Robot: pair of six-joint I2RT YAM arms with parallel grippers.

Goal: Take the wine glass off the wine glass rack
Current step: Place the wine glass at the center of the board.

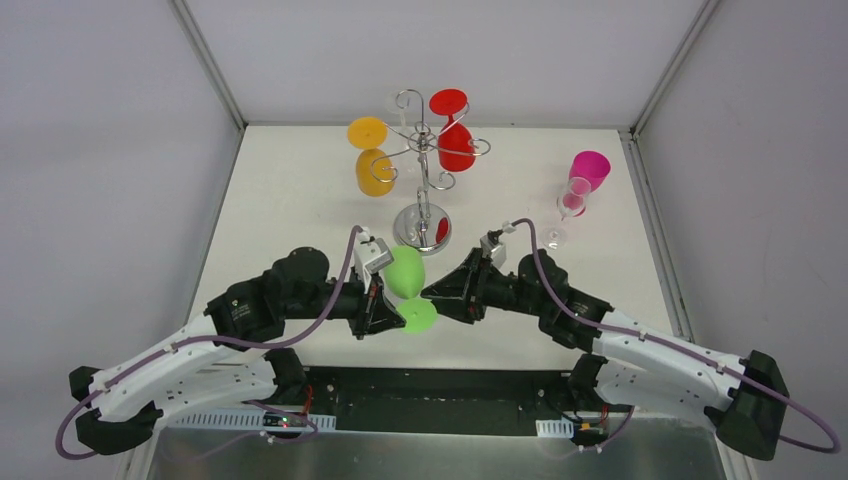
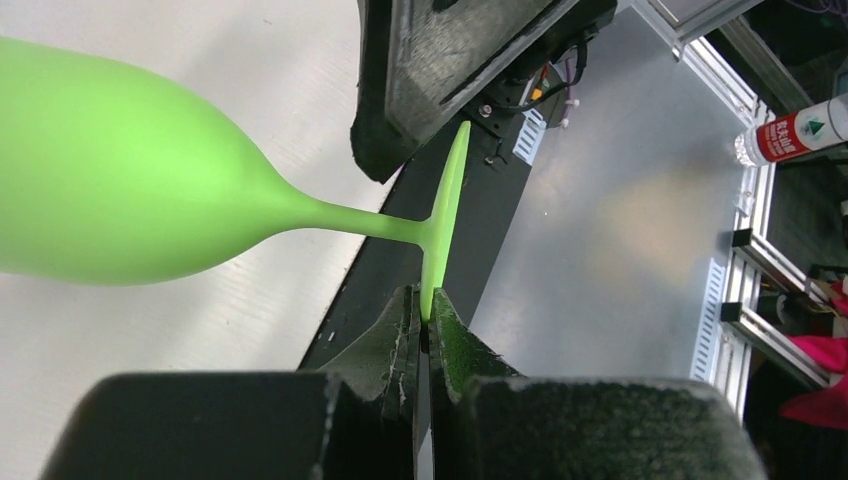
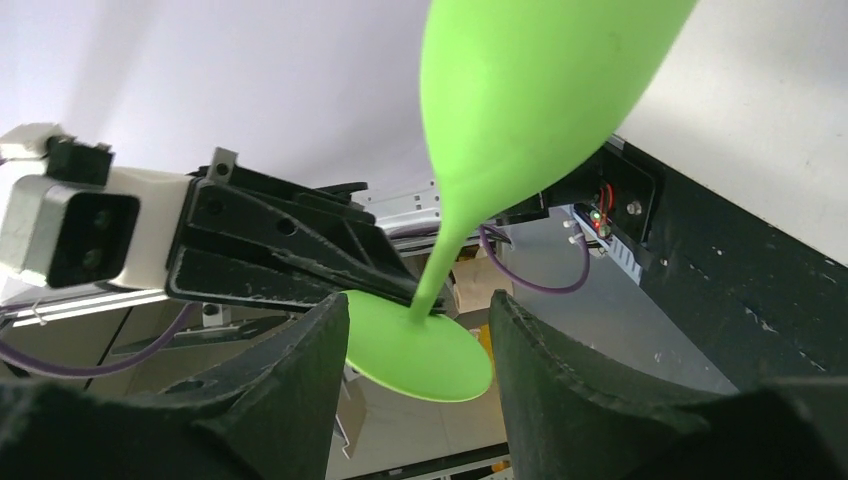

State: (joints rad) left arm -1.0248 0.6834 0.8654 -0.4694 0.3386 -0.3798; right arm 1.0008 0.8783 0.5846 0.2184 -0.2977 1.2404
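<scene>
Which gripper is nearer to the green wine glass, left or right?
Left. The left gripper is shut on the foot rim of the green wine glass; the right gripper is open, its fingers either side of that foot, not gripping.

Rack point(image 1: 423, 150) blocks rear centre; 1 pink and 1 clear glass crowd right edge.

You cannot see the green wine glass point(image 2: 130, 190) whole from either wrist: its bowl runs off the left edge of the left wrist view and off the top of the right wrist view. Its foot's lower rim disappears between the left gripper's point(image 2: 427, 318) fingers. The right edge cuts the bottle point(image 2: 795, 132), and its label is too small to read.
</scene>
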